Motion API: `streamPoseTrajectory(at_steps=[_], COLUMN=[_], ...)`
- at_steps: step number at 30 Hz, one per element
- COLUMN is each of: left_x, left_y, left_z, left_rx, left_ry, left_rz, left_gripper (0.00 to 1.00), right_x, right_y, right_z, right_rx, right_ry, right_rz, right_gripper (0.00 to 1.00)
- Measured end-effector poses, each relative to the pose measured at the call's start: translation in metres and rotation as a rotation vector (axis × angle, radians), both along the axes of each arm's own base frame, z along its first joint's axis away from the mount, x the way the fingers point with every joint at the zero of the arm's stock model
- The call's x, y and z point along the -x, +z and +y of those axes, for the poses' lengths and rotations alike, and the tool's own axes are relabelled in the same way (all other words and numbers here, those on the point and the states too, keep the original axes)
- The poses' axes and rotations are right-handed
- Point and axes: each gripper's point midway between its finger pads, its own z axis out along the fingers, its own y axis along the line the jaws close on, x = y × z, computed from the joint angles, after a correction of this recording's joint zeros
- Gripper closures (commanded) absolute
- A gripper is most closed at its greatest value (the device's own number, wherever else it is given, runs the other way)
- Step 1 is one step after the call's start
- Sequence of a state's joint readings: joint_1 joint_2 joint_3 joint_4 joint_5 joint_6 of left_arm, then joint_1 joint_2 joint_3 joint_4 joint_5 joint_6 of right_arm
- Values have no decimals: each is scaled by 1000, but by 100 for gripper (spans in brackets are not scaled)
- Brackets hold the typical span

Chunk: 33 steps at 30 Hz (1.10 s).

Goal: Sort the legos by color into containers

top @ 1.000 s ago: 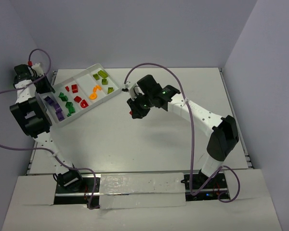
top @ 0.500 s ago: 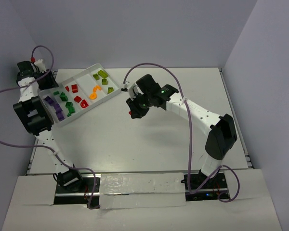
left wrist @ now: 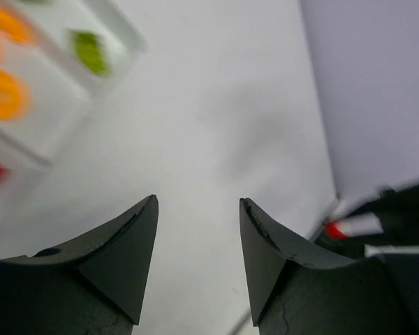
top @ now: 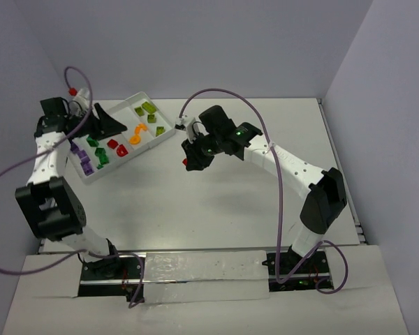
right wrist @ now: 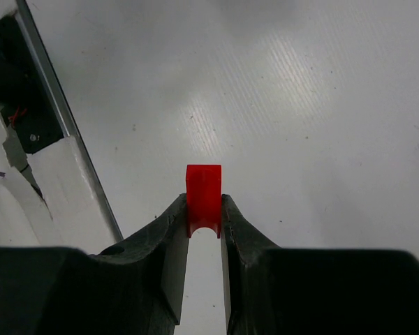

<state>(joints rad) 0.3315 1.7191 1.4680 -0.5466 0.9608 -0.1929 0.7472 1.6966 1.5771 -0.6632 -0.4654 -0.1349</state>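
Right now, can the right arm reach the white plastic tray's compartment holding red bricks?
Probably not: bare table separates the right hand, gripping a red plastic brick, from the white plastic tray. The left hand hangs over that compartment's far end.

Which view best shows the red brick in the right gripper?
Right wrist: the red brick sits sharp and central, pinched in the right gripper. Top external shows only a red speck; left wrist, nothing certain.

1 red lego (top: 186,165) in right gripper (top: 189,161), near white tray (top: 123,107); left gripper (top: 118,127) above tray.
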Motion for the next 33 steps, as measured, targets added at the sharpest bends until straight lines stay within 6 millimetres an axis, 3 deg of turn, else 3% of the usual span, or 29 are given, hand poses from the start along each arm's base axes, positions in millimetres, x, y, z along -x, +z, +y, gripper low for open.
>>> streamPoseTrajectory(at_steps=[3, 5, 8, 14, 17, 27, 33], left_x=[52, 77, 102, 140, 153, 159, 160], left_y=[25, 35, 38, 23, 20, 25, 24], left_z=[-73, -107, -137, -190, -203, -217, -218], left_rx=[89, 130, 181, 241, 259, 266, 265], left_ry=[-150, -236, -303, -427, -459, -484, -486], left_rz=[-28, -38, -16, 80, 113, 110, 113], left_gripper=[37, 34, 32, 28, 28, 32, 42], right_x=[1, 0, 1, 4, 7, 11, 11], right_y=[2, 6, 14, 22, 22, 32, 30], right_z=[1, 3, 7, 13, 15, 20, 20], right_rx=[-6, -16, -35, -57, -59, -72, -58], right_ry=[-1, 0, 8, 25, 33, 52, 48], right_rz=[4, 2, -5, -11, -10, -19, -21], right_gripper=[100, 100, 100, 100, 100, 100, 100])
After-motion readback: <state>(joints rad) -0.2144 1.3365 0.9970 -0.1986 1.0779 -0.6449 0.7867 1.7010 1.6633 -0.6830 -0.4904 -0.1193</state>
